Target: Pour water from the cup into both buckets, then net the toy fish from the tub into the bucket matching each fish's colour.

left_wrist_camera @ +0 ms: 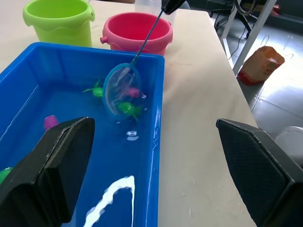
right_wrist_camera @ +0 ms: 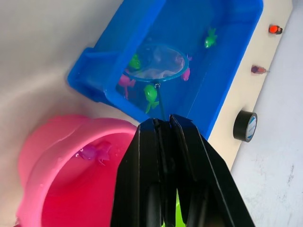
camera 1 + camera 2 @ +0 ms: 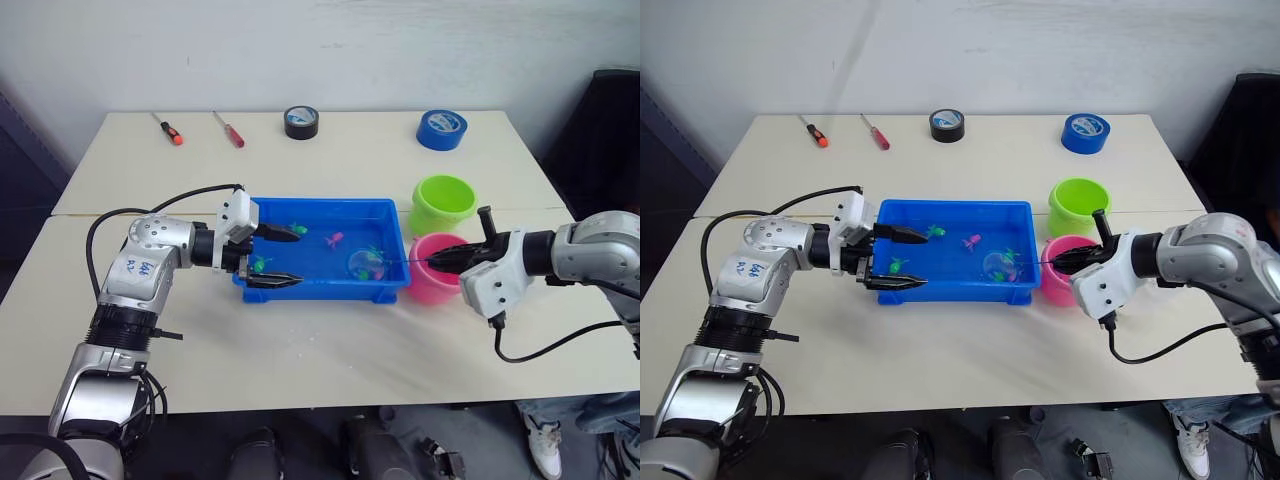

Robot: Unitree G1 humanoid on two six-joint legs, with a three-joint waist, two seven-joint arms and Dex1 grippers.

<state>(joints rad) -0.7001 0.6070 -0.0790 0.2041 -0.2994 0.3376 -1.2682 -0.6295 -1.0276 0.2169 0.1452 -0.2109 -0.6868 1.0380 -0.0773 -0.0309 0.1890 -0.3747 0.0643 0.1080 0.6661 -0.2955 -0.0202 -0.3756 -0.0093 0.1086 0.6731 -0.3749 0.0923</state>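
The right end effector [image 3: 447,258] is clamped on the net [image 3: 364,264] handle. The handle runs leftward over the pink bucket [image 3: 436,270] to the hoop, which is dipped at the right end of the tub [image 3: 322,291] among the toy fish [image 2: 150,94]. The left end effector [image 3: 276,256] is spread wide, straddling the tub's left end.
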